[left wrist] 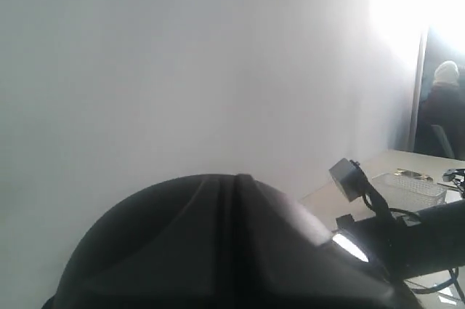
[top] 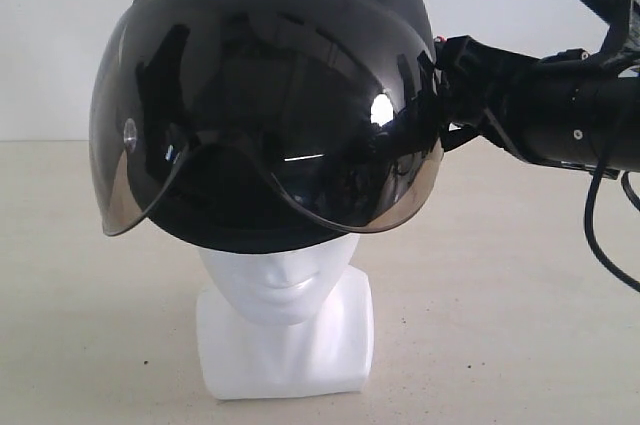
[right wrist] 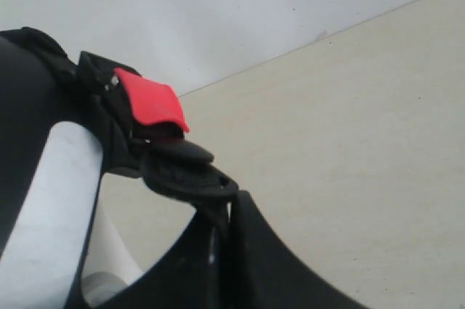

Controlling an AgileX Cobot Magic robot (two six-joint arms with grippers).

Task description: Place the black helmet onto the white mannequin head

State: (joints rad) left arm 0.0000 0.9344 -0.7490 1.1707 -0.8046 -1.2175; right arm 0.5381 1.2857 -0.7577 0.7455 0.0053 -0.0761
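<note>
The black helmet (top: 280, 35) sits over the top of the white mannequin head (top: 285, 285). Its smoky visor (top: 270, 135) hangs down past the eyes, so only nose, mouth, neck and base show. My right gripper (top: 432, 110) reaches in from the right. In the right wrist view it (right wrist: 227, 211) is shut on the helmet's strap (right wrist: 182, 171), beside a red tab (right wrist: 149, 102). The helmet's top fills the bottom of the left wrist view as a dark mass, my left gripper's fingers shut on nothing. That arm is out of the exterior view's frame.
The mannequin stands on a beige table (top: 520, 325) before a white wall. The right arm (top: 570, 115) and its dangling cable (top: 600, 235) cross the upper right. Beyond the table, the left wrist view shows a clear basket (left wrist: 407, 189) and a person (left wrist: 443, 105).
</note>
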